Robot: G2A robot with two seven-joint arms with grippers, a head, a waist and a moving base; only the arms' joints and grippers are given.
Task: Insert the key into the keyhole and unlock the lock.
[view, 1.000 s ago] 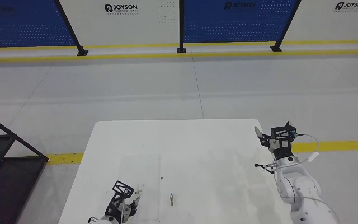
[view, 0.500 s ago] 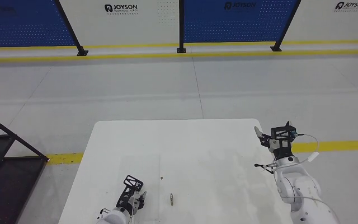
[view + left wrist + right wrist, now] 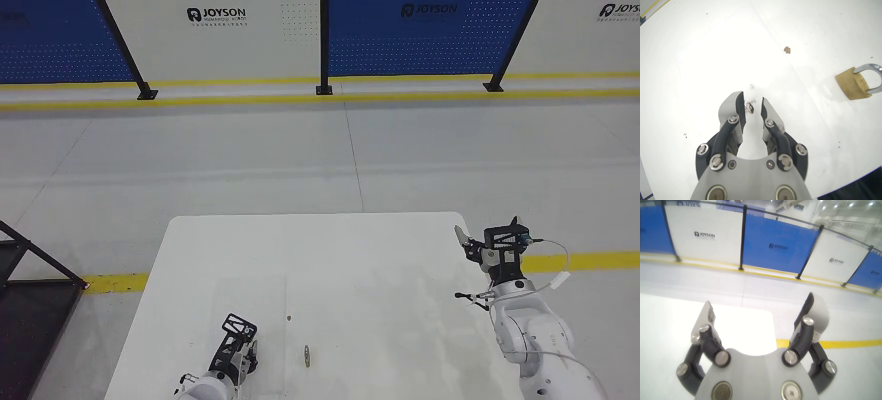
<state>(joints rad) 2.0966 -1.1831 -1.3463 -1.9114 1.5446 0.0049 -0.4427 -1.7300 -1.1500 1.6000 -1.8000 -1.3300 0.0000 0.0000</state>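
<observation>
I am straddling the key [image 3: 749, 108] with my left hand [image 3: 752, 96], released, by the bench's [image 3: 696, 56] near edge, lining up a pinch; the padlock [image 3: 852, 86] is lying nearby for insertion.

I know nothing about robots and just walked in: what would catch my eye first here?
A brass padlock with a silver shackle lies on the white table. Nearby, the left gripper hangs open around a tiny silver key. The right gripper hovers open at the table's corner.
</observation>
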